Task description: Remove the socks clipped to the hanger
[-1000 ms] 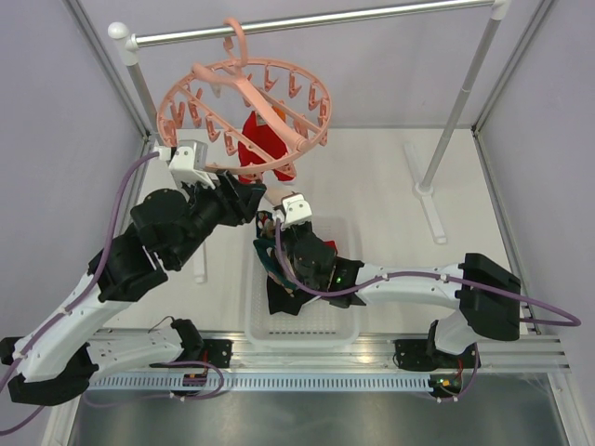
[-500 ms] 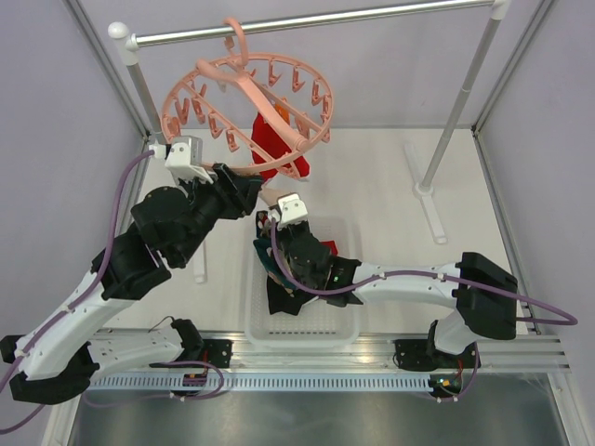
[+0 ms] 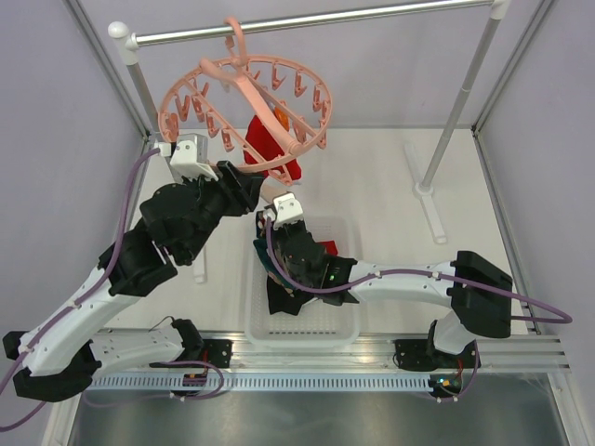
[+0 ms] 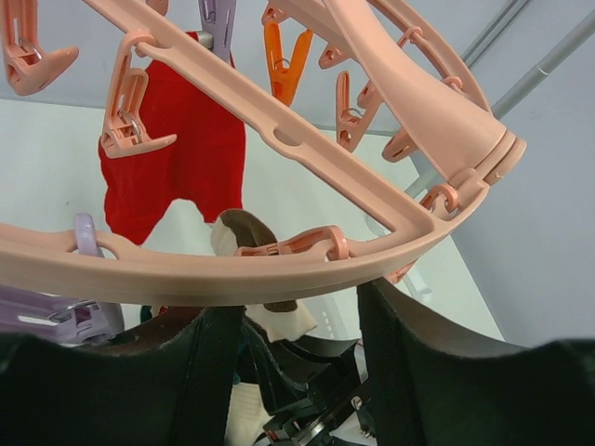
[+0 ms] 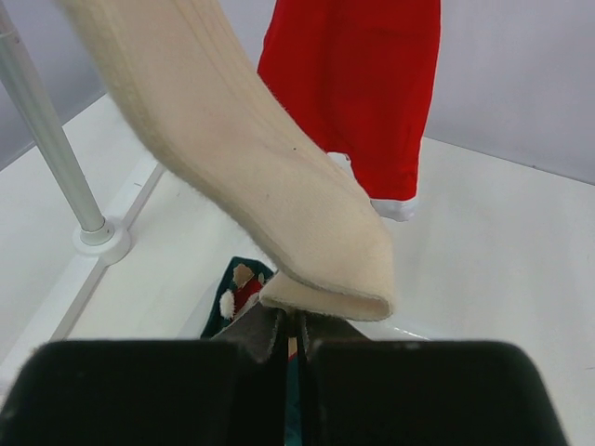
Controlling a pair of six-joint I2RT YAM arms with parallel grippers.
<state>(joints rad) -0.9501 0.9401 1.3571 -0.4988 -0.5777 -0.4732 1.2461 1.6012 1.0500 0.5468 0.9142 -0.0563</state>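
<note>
Movement over the last second is confined to the far side: the hanger (image 3: 253, 93) has swung on the rail (image 3: 316, 23), carrying the red sock (image 3: 271, 149) slightly toward 3 o'clock, and the left arm has climbed toward 12 o'clock, up to the ring's near rim. In the left wrist view, the left tool (image 4: 297, 316) stands open, its jaws just below the rim, to either side of the clip (image 4: 297, 246) that pinches the cuff of the beige sock (image 5: 242, 158); it holds nothing. The right tool (image 5: 290, 325) is closed, and the beige sock's toe meets its fingertips; the sock runs slanted while the red one hangs straight, so I judge it gripped and drawn taut. Judgement: the beige sock is about to be released, with the red sock remaining clipped at the ring's 5 o'clock side. The basket (image 3: 349, 325) sits on the tabletop (image 3: 372, 177) at 6 o'clock of the hanger and holds a teal patterned sock (image 5: 242, 288) and other dark socks (image 3: 284, 297), which I take to be already removed.
</note>
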